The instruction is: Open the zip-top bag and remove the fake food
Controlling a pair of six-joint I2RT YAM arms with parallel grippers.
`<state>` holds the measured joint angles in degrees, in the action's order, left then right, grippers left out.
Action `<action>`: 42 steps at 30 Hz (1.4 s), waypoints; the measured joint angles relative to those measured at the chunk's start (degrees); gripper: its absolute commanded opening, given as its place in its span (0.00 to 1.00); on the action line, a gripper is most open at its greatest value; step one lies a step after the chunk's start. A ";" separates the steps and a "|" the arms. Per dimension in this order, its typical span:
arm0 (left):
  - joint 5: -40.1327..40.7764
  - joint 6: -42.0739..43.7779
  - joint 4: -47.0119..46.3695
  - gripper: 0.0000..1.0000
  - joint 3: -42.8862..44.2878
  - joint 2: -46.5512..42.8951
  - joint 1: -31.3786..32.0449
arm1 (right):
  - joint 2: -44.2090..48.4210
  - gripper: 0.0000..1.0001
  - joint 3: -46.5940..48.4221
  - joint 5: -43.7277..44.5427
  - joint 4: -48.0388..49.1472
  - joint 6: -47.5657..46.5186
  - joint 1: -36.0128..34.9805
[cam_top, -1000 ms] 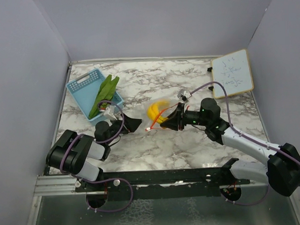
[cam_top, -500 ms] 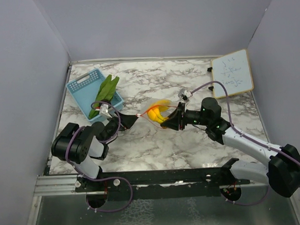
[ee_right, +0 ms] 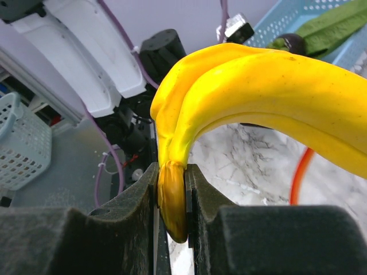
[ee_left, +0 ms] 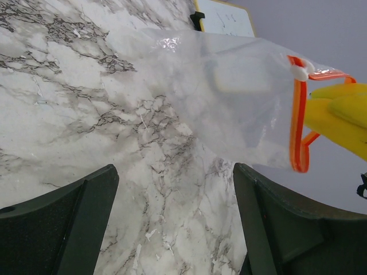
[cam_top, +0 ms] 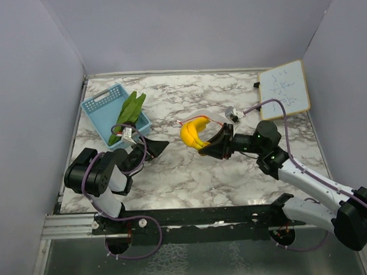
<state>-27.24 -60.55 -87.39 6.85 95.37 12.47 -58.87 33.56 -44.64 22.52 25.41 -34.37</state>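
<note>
Banana bunch (ee_right: 258,86), the yellow fake food, is pinched by its stem between the right fingers (ee_right: 202,200); the zip-top bag (ee_left: 229,109) hangs just ahead of the left fingers (ee_left: 80,223), spread wide and empty. Unheld, the bag could drag along with the fruit

No legible text; whiteboard (cam_top: 282,90) marks too small to read.

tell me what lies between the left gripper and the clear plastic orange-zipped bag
Bare white marble tabletop separates left gripper from bag, per left wrist view.
</note>
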 measured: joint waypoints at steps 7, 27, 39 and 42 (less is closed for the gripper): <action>-0.48 -0.55 -0.02 0.77 0.00 0.00 0.00 | -2.64 0.10 -1.57 -5.16 13.81 9.05 0.33; 8.35 14.25 38.29 0.75 6.73 -42.53 6.69 | -15.89 0.10 13.11 1.01 12.79 2.71 0.37; 24.92 17.07 76.43 0.70 16.92 -63.76 6.67 | -39.87 0.09 31.01 4.07 11.54 0.42 -2.51; 28.76 17.07 82.99 0.70 18.56 -66.62 6.67 | -46.25 0.09 37.48 4.68 10.34 -0.96 -5.97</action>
<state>1.52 -43.48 -4.40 25.41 28.75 19.14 -105.12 71.05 -39.97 32.86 24.45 -40.34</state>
